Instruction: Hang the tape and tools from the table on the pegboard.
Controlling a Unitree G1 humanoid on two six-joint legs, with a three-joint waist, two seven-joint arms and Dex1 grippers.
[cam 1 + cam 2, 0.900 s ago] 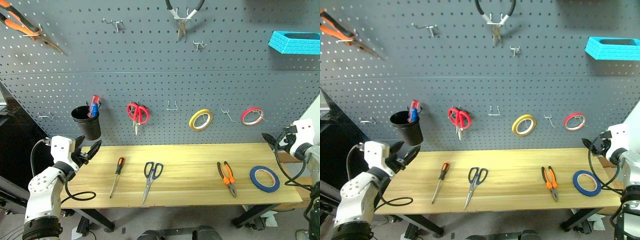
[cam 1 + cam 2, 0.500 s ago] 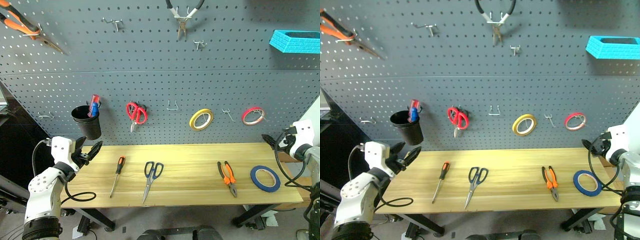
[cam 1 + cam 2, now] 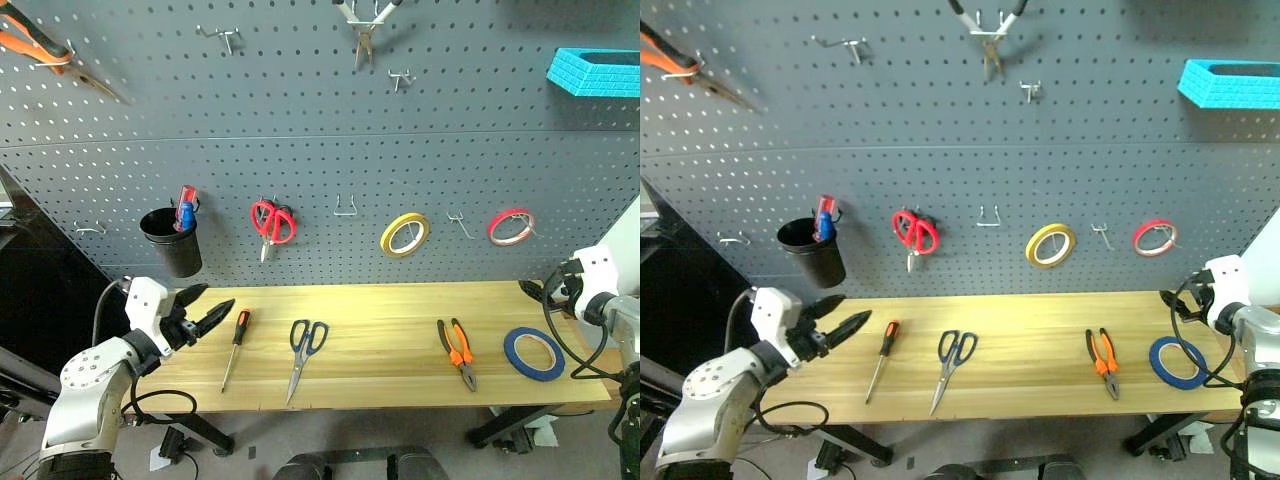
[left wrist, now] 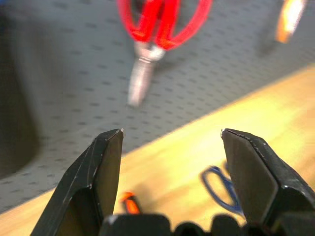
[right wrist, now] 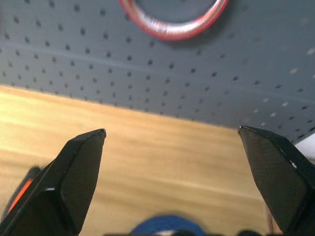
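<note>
The blue tape (image 3: 532, 353) lies flat on the table (image 3: 390, 370) at its right end, pliers (image 3: 457, 352) at its 9 o'clock, then scissors (image 3: 302, 353) and screwdriver (image 3: 234, 346). Right gripper (image 5: 172, 135) and left gripper (image 3: 206, 312) are both spread apart, empty

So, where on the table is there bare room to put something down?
The widest free patch of the table lies between the scissors and the pliers. A narrow strip runs along the back edge under the pegboard. The left end is tighter, with the screwdriver beside the left gripper.
</note>
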